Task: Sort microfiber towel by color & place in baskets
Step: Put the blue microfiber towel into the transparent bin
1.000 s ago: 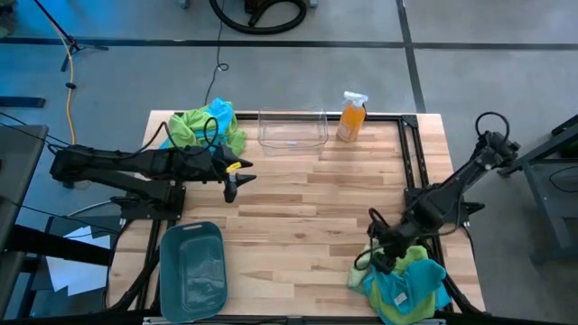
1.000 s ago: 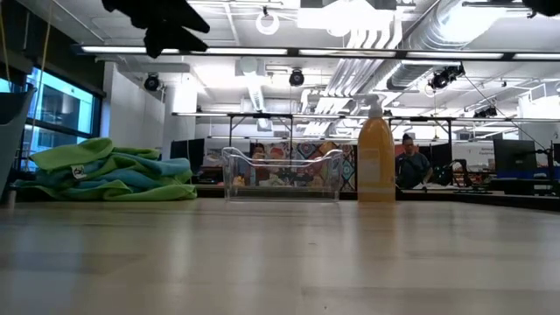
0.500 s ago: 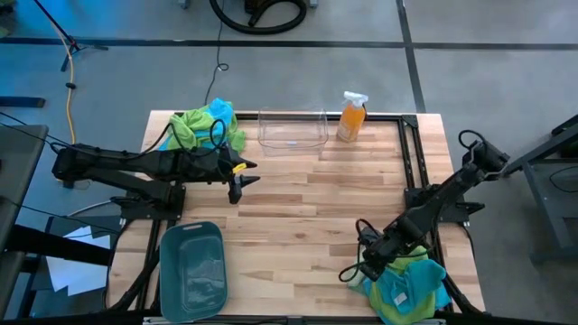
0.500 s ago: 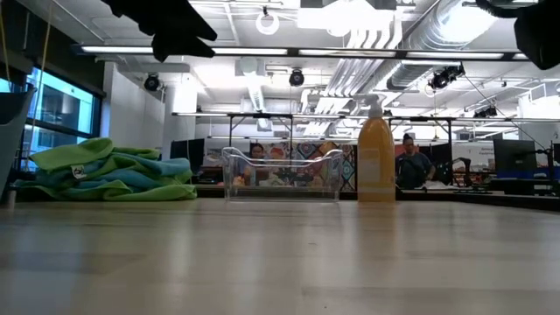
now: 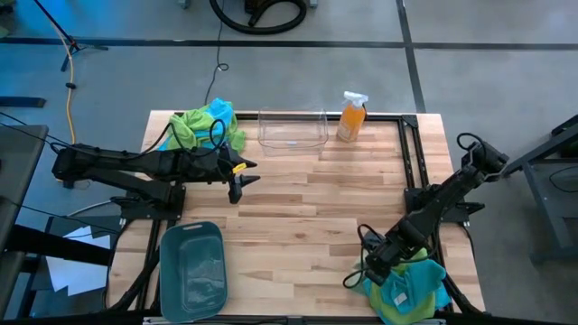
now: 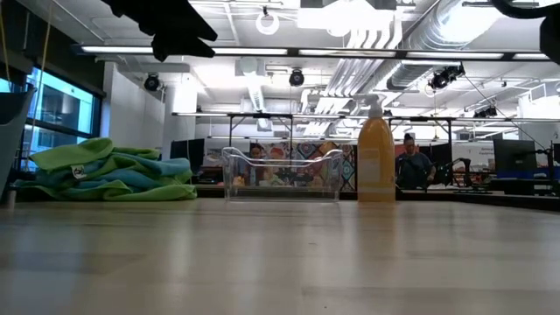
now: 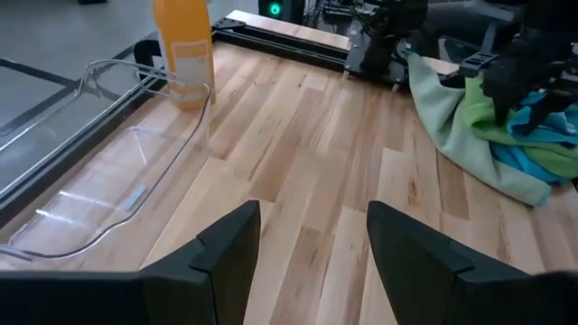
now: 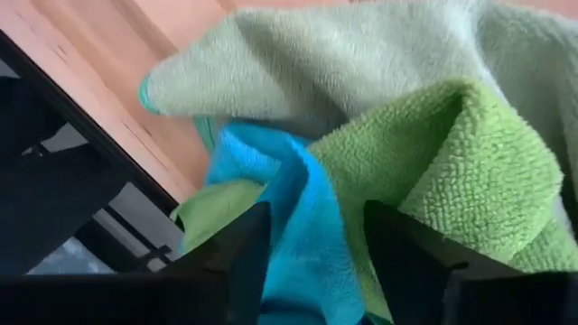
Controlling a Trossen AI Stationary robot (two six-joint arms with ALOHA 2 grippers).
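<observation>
Two heaps of lime green and turquoise microfiber towels lie on the table: one at the near right corner point(image 5: 408, 291) point(image 7: 488, 126), one at the far left corner point(image 5: 206, 126) point(image 6: 105, 171). My right gripper point(image 5: 372, 266) point(image 8: 316, 217) is open and low over the near right heap, one finger on each side of a raised turquoise fold point(image 8: 302, 208). My left gripper point(image 5: 237, 183) point(image 7: 313, 217) is open and hangs above bare table left of centre. The clear basket point(image 5: 292, 131) point(image 6: 280, 175) stands at the far edge. The teal-grey basket point(image 5: 191, 269) stands at the near left. My right gripper comes at the heap from above with a turquoise fold point(image 8: 289, 181) between its open fingers point(image 8: 239, 253). Whether the fingers touch the cloth, I cannot tell.
An orange spray bottle point(image 5: 352, 117) point(image 6: 376, 162) point(image 7: 181, 45) stands right of the clear basket. A black frame rail point(image 5: 411, 162) runs along the table's right side. The table's middle point(image 5: 307, 217) is bare wood. A person point(image 6: 411, 166) sits in the room beyond.
My right gripper has moved toward the near edge and down onto the near right towel heap, its arm folding lower. It went a little left, then settled back over the heap's left part. The heap's left edge has been nudged slightly.
</observation>
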